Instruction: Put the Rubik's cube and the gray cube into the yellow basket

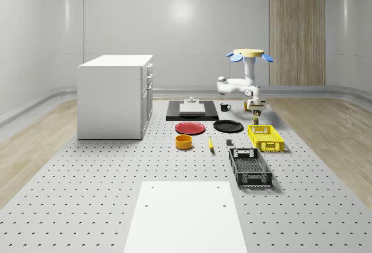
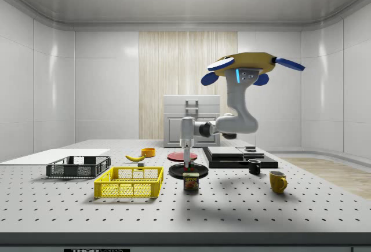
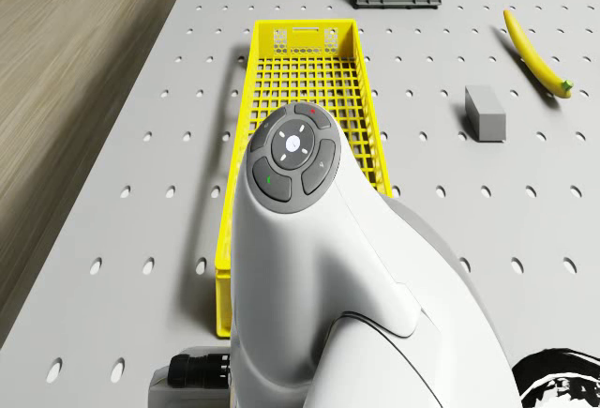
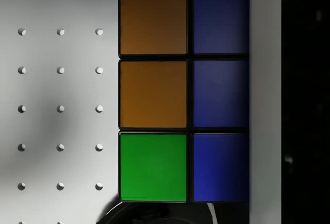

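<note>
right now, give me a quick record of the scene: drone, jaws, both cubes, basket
drone: drone hovers over the table, beside one end of the yellow basket
jaws: shut on the Rubik's cube, holding it off the table above a can
gray cube: gray cube lies on the table between the basket and a banana, apart from both
basket: nothing in the part seen in the drone view
done: neither cube is in the basket yet

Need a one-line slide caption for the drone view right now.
Drone hovering beside the yellow mesh basket, its white arm in the foreground, with the gray cube and yellow banana lying on the perforated table.
</note>
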{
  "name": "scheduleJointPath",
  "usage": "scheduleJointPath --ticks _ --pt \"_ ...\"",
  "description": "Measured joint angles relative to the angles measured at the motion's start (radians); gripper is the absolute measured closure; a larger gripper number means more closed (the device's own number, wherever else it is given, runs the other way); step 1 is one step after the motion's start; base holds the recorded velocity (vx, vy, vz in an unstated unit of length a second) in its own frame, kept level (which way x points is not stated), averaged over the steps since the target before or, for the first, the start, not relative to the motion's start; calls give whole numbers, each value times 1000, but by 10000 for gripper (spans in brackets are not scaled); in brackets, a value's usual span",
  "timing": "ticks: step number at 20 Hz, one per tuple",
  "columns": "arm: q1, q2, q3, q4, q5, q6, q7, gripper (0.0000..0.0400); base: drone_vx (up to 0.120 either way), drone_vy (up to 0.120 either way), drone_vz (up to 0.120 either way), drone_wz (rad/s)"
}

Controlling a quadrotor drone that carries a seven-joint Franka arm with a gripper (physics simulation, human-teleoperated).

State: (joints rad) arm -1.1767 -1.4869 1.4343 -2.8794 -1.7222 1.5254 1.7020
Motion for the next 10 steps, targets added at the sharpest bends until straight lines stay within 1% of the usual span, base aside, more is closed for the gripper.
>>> scheduleJointPath --ticks 10 --pt "-3 -20 3 1 8 19 2 75 120 0 0 0"
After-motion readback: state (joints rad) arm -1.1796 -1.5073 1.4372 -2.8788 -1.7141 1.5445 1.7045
